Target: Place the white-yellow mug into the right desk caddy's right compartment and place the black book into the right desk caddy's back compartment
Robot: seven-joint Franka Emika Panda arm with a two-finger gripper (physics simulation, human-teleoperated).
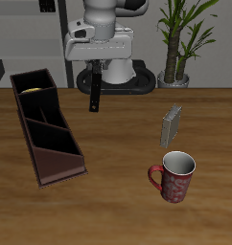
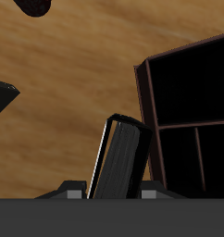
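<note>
My gripper point(image 1: 94, 75) is shut on the black book point(image 1: 94, 94), which hangs upright above the table, beside the far end of the right desk caddy point(image 1: 60, 165) and apart from it. In the wrist view the black book point(image 2: 123, 157) stands between my gripper's point(image 2: 112, 194) fingers, with the caddy's dark cells point(image 2: 183, 93) close beside it. The white-yellow mug point(image 1: 33, 88) shows only as a yellow-white rim inside the caddy's end cell farthest from the table's front edge.
A dark red patterned mug point(image 1: 174, 177) stands near the table's front edge. A thin grey book point(image 1: 172, 124) stands upright behind it. A potted plant point(image 1: 175, 43) is at the back, beside the robot's base.
</note>
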